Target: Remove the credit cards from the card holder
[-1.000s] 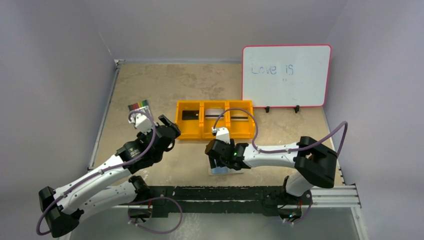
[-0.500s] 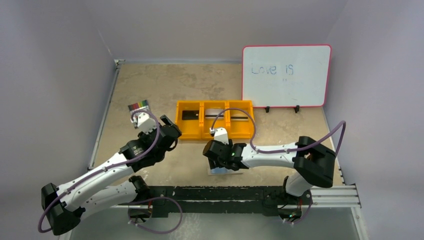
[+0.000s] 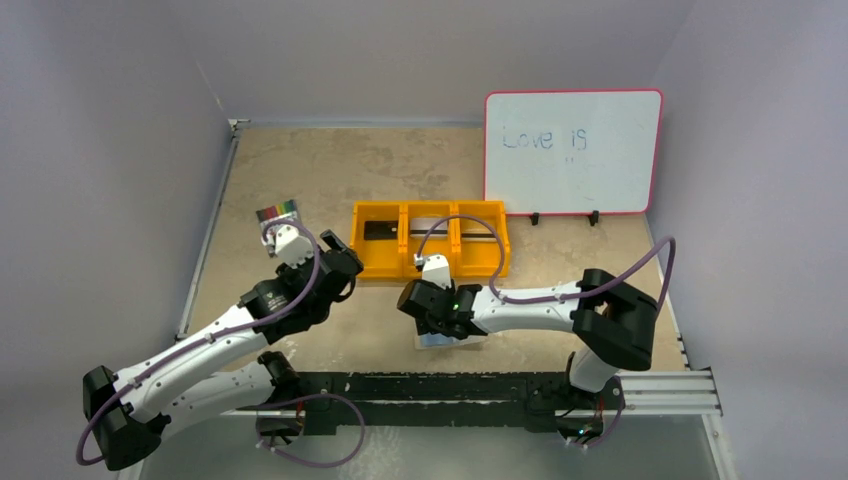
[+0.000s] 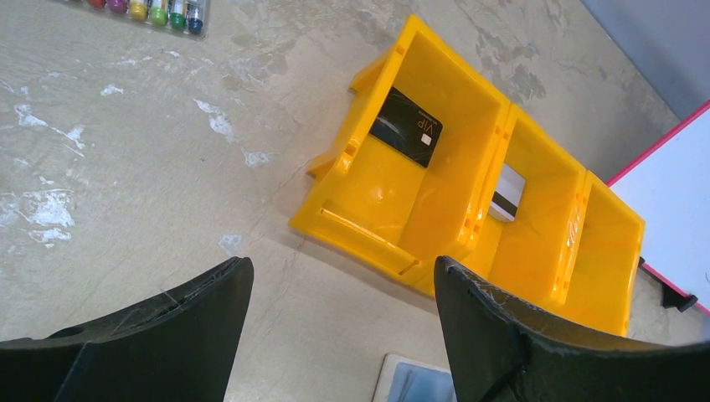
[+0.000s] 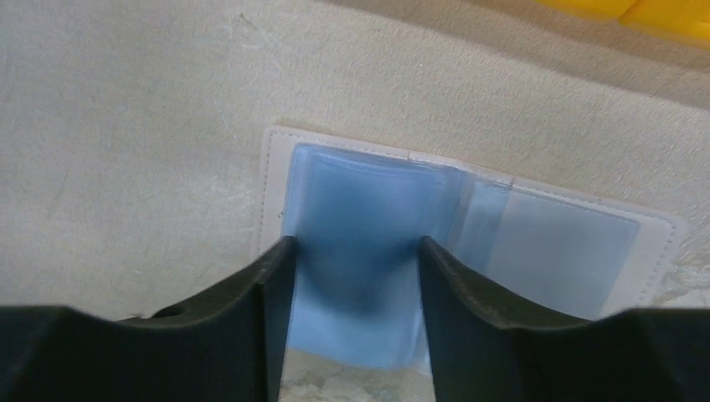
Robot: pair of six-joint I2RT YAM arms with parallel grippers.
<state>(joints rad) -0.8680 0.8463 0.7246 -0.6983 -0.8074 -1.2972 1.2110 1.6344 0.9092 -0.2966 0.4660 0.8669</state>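
At near edge of table (image 3: pixel 330 170), centre – card holder (image 3: pixel 450 341): lies opened flat, blue inner side up, pale border showing. Splayed so the pockets face up & can be reached from above.
R gripper (image 5: pixel 356 247): low over holder's left blue panel (image 5: pixel 352 193), fingers (image 5: pixel 251 327) astride a blurred blue piece that fills the gap btw them. Card or pocket flap – can't tell. Also can't tell if it's pinched or only straddled.
R arm pose: stretched leftwards across front of table, elbow out at right, wrist pitched down, cam looking almost straight down on holder.
L gripper (image 4: pixel 341 270): jaws wide apart, nothing btw them, hovering off the table.
L arm pose: reaches fwd-right from its base, wrist angled down twd tray, just left of it and well apart from holder – prob. to leave R arm room.
Orange tray (image 4: pixel 360 234): 3 compartments, just behind holder, so drop-off is a short carry.
Black VIP card (image 4: pixel 406 127): leaning in left compartment.
Striped card (image 4: pixel 506 194): pale w/ dark stripe, in middle compartment.
Progress (est.): three cards out; R arm looks to be going for another.
Misc: marker pack (image 3: pixel 278 211) far left, whiteboard (image 3: pixel 572 152) back right – not involved.
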